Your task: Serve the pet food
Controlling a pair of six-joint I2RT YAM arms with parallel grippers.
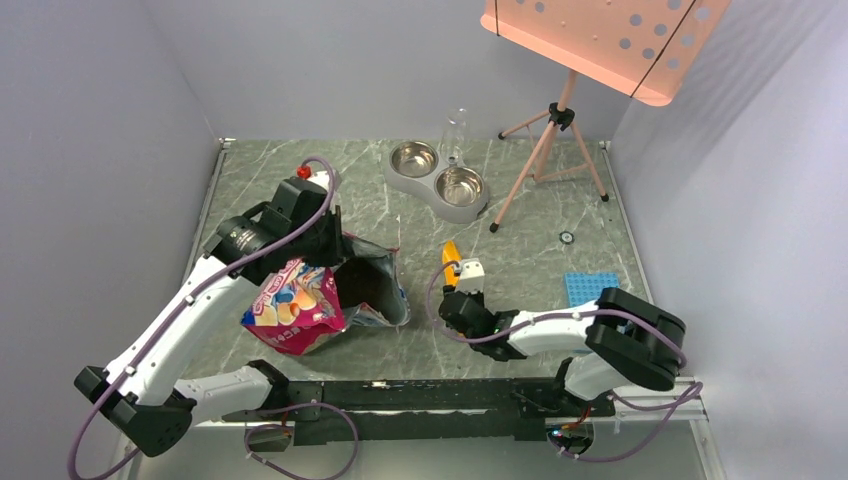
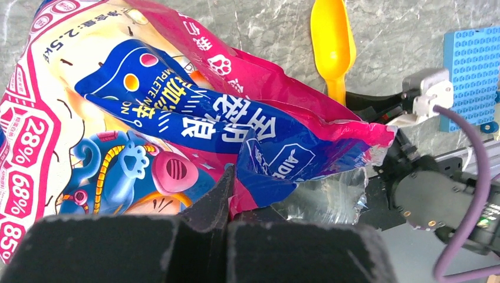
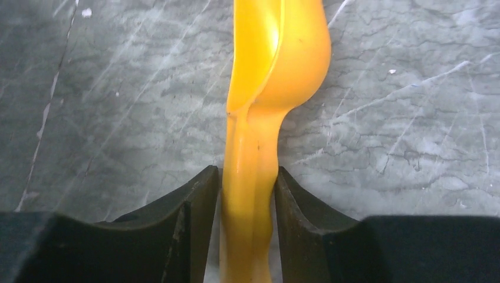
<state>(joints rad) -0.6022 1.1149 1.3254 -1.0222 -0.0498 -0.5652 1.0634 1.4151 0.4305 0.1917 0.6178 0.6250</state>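
1. Table (image 1: 300, 190): grey marbled top with white walls around it; both arms stand at its near edge.
2. Panel (image 1: 600, 40): pink, perforated, tilted, on a pink tripod (image 1: 555, 150) at the far right.
3. Left arm (image 1: 190, 310): white and black, reaching in to the upper rim of the bag.
4. Right arm (image 1: 560, 330): white and black, folded low and pointing left toward the table's middle.
5. Bag (image 1: 295, 305): printed pink, red and blue foil, lying left of centre with its torn mouth open to the right.
6. Pet food: cannot be made out. The inside of the bag's mouth reads only as dark.
7. Feeder (image 1: 455, 210): grey double base at the far centre. It holds two round steel bowls, far-left (image 1: 414, 158) and near-right (image 1: 460, 185), both showing shiny metal.
8. Bottle (image 1: 455, 135): clear, upright, just behind the feeder.
9. Rack (image 1: 590, 290): blue, studded, square, flat on the table near the right arm's elbow.
10. Left gripper (image 2: 229, 200): black fingers pressed fully together, with a fold of the bag's edge pinched between them.
11. Right gripper (image 3: 247, 177): fingers (image 3: 194, 200) drawn in against both sides of the scoop's handle, clasping it.
12. Scoop (image 3: 277, 53): yellow plastic, right of the bag's mouth, its cup pointing away from the arm. Whether it rests on the table cannot be told.
13. Ring (image 1: 567, 237): small and dark, alone on the table near the tripod's feet.
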